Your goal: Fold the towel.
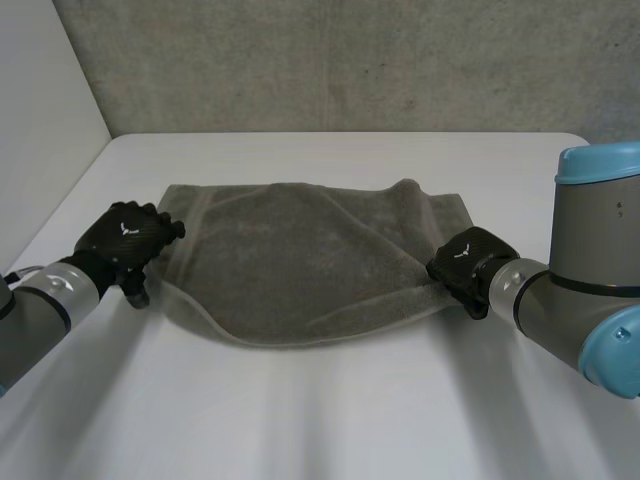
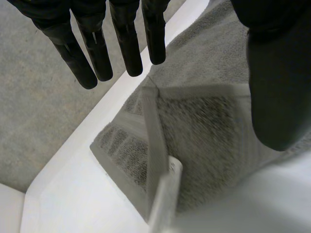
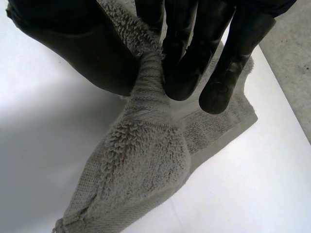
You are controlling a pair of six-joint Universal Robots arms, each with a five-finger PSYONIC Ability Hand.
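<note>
Towel [image 1: 300, 260] of grey looped terry, doubled over, spread at the middle of the counter [image 1: 330, 420]. Left hand [image 1: 125, 238] over its left corner, fingers straight and wide, holding nothing. Right hand [image 1: 468, 262] pinching the bunched right edge between thumb and fingers.

Left hand [image 1: 125, 240] low, fingers straight, thumb spread wide. Right hand [image 1: 465, 265] low, fingers curled, pinching towel [image 1: 290, 260] against thumb.

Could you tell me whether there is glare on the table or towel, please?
Head view: the table shows soft pale streaks, no hard glare; the towel looks matte. Right wrist view: the right hand has dull highlights on its fingers, the towel none.
</note>
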